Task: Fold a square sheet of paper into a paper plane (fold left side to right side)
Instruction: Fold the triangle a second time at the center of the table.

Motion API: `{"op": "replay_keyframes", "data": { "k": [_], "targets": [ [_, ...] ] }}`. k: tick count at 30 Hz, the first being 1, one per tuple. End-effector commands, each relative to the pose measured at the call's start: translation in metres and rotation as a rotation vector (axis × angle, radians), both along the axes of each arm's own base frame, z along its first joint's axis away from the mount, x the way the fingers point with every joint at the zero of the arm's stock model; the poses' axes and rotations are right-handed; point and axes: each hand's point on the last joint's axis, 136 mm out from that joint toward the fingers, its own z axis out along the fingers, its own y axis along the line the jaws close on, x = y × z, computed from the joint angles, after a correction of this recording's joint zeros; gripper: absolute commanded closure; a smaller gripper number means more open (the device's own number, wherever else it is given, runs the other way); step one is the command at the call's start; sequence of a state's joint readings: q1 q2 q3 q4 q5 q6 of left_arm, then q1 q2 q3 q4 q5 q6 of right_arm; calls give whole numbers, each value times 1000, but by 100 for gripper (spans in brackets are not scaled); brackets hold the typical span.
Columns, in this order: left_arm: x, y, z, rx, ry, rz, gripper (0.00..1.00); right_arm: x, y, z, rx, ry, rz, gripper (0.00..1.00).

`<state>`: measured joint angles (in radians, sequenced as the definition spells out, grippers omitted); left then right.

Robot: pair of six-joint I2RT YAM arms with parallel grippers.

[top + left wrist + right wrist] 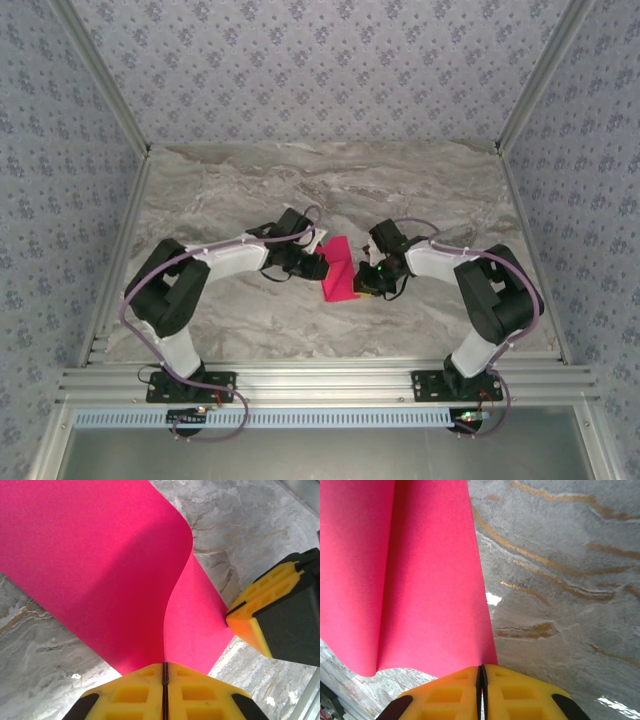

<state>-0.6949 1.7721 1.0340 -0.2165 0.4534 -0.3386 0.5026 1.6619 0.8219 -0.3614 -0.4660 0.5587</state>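
The square sheet of paper (338, 268) sits around the middle of the marble table (400, 190), slightly toward the table's near edge. From above it reads as a narrow, slanted magenta-pink shape, longer than it is wide, and not lying flat on the table.

In the left wrist view the sheet (100, 570) is plain and matte, with no print. One part bows up off the table (240, 540) in a smooth curve with a rounded crest and throws a soft shadow across its own surface. A flatter part lies beyond it. The left gripper (165, 667) has its yellow pads pressed together, with the paper's curved edge running straight into the seam between them, so it pinches the sheet. From above, the left gripper (318, 268) is at the sheet's left side.

The right gripper (245, 625) touches the sheet's opposite edge, over the table's middle. In its own camera the right gripper (481, 669) is likewise closed, the paper (420, 580) meeting the seam of its pads. A soft lengthwise bend runs through the sheet there, and its lower left edge curls up clear of the table (560, 580).
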Motion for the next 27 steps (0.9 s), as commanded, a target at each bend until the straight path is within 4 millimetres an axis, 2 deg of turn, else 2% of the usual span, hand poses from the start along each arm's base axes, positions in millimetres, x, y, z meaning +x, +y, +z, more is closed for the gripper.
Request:
{"op": "replay_keyframes", "data": {
  "k": [1, 27],
  "targets": [
    [1, 0, -4, 19, 10, -30, 92, -11, -10, -12, -72, 48, 13, 87],
    [9, -1, -24, 58, 30, -30, 92, -13, -10, -15, -77, 60, 21, 87]
  ]
}}
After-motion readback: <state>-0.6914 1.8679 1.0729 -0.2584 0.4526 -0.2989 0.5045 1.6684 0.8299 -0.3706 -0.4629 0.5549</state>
